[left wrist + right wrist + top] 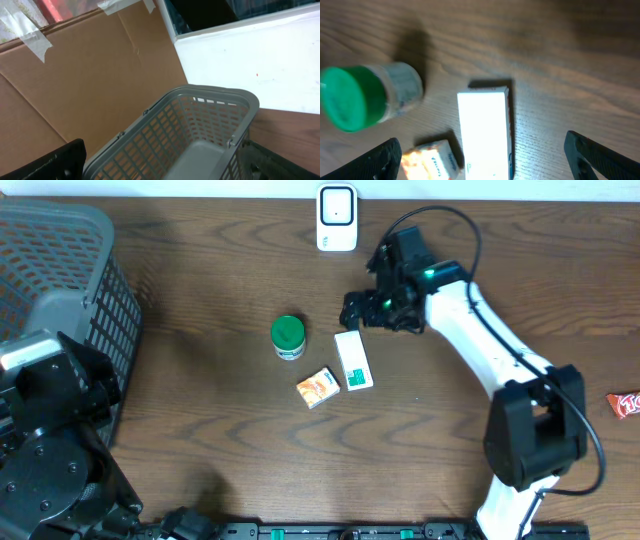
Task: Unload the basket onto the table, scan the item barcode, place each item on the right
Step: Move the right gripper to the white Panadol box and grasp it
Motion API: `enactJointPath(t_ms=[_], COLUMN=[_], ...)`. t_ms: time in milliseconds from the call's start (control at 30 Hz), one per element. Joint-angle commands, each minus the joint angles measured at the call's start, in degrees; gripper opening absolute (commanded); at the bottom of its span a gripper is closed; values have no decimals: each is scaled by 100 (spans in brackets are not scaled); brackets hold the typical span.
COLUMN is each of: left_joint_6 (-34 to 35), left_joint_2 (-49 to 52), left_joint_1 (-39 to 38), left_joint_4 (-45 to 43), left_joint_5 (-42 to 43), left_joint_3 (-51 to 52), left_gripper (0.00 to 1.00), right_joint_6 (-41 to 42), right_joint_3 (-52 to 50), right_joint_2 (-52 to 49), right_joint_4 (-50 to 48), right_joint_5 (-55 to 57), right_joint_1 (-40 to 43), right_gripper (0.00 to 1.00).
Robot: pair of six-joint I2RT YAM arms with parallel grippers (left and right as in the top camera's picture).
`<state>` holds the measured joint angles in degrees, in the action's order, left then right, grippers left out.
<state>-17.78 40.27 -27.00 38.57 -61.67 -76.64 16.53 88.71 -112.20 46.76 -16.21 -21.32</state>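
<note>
The box (352, 360) lay on the table (200, 440) just ahead of the right gripper (360, 312), its long axis running away from the wide-spread jaws that flanked its narrow width, while the left arm (50, 410) sat far off by the basket (120, 300).

A grey basket (115, 300) sits far left (red wrapper (625, 405) far right).
</note>
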Motion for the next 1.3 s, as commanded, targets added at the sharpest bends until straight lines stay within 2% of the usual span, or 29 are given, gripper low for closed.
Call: enactJointPath(t_ms=[0,167,333,667,833,1033,1267], left_joint_6=[55,55,55,55,55,55,55], left_joint_2=[-24,-24,-24,-24,-24,-24,-24], left_joint_1=[20,20,20,20,20,20,20], left_joint_4=[-15,-15,-15,-15,-15,-15,-15], left_joint_5=[-52,-52,-52,-52,-52,-52,-52], left_joint_3=[9,9,9,9,9,9,9], left_gripper=[98,98,98,98,98,98,98], right_joint_6=[-138,-140,-138,146,166,385,487], right_joint_3=[-33,-33,-131,-1005,-1082,-1178,-1281], right_joint_2=[-131,-138,-138,-138,-138,-140,-140], right_joint_4=[186,769,916,339,221,-63,-118], right_joint_5=[544,778,876,968,1005,1880,2133], right_joint_1=[-157,-278,-468,-774,-1021,-1211,-1154], right_gripper=[99,99,99,99,99,99,99])
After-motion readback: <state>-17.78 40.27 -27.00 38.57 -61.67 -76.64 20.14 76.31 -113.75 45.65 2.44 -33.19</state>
